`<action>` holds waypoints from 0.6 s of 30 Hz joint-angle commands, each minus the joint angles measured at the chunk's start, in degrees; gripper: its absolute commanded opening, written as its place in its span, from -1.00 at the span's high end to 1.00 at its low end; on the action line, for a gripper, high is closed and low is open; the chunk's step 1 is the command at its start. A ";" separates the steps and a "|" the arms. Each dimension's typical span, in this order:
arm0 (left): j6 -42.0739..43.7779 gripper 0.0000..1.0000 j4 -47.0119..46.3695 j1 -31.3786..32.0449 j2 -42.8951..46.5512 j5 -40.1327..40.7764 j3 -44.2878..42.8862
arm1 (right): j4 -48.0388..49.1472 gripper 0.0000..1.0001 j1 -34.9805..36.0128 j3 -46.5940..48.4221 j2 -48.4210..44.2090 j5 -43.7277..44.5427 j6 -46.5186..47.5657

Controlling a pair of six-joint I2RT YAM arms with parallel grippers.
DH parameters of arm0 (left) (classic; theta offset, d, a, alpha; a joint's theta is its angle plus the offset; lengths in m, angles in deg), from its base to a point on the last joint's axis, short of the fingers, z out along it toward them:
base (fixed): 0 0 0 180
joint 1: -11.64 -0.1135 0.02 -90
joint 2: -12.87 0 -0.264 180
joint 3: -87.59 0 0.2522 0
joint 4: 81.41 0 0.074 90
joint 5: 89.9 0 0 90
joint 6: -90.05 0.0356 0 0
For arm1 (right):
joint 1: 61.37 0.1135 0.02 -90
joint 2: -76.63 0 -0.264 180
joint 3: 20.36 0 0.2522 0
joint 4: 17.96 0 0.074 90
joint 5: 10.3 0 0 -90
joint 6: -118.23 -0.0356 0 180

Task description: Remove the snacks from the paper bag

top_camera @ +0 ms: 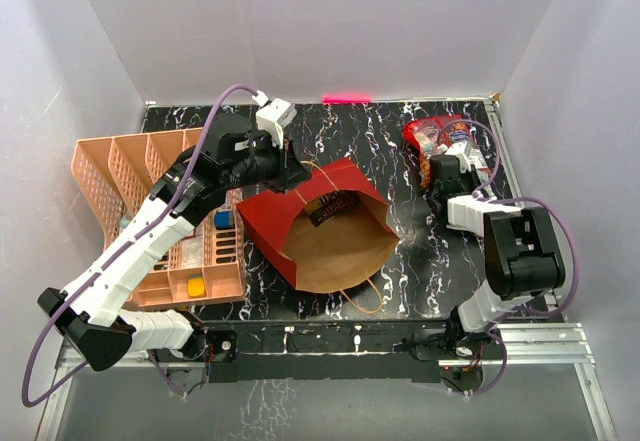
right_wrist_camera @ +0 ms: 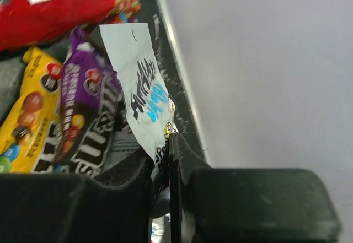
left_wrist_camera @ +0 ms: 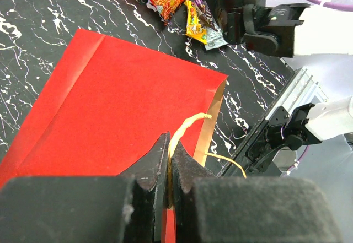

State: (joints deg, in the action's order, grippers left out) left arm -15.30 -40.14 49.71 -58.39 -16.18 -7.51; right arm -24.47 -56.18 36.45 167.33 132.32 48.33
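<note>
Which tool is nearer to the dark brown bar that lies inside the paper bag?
Left. The left tool grips the cord handle, close beside the bar. The right tool is far to the right, holding a white packet at the snack pile.

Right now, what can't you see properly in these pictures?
Top view: the red wall of the paper bag hides its far inside; only one dark packet shows.
Left wrist view: the left pincer pinches the cord handle, but the red wall blocks the bag's inside.
Right wrist view: the right pincer covers the white wrapper at its lower end; the top edge cuts off a red bag.
</note>
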 commanded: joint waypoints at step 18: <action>1.01 1.00 0.05 0.17 2.76 0.45 0.13 | -23.40 -0.44 0.12 7.42 -7.63 -18.28 -23.68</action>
State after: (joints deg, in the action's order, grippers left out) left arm -14.93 -40.14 49.71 -57.52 -15.78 -7.49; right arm -43.18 -56.14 39.73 165.08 118.61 28.49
